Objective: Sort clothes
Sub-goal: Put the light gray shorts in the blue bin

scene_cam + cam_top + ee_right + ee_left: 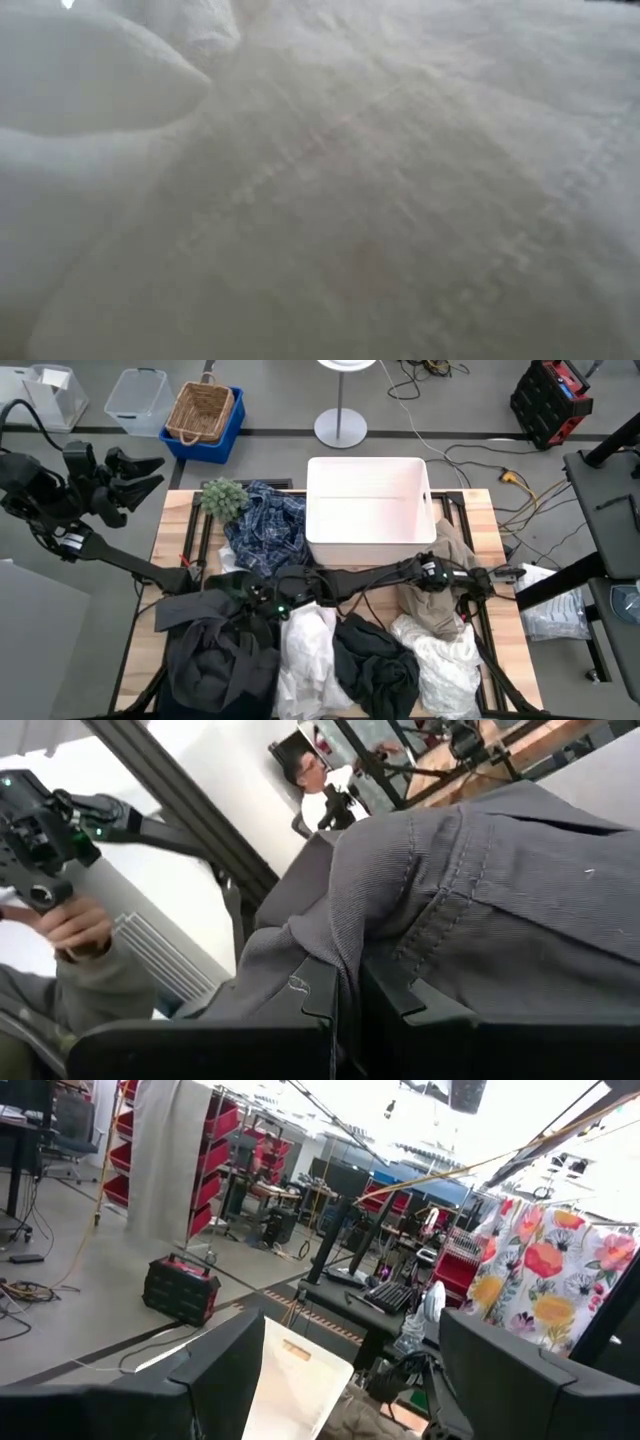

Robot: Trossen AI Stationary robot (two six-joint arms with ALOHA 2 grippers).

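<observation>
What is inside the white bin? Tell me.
The white bin looks empty in the high view: only its bare white floor shows. The clothes all lie outside it; the plaid shirt sits beside its left wall. Nothing covers the interior.

The left hand (150, 470) is held up high past the left edge of the bench, with its fingers (225, 1370) spread wide. The right arm reaches high across the bench to the left, and its hand (345, 1010) is pinched tight on grey cloth (480, 900).

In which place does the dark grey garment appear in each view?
High view: dark grey garment, table's lower left.
Low view: absent; white cloth fills it.
Left wrist view: absent.
Right wrist view: centre, pinched by right gripper.
Shared landmark: right gripper, seen from high and right wrist.
</observation>
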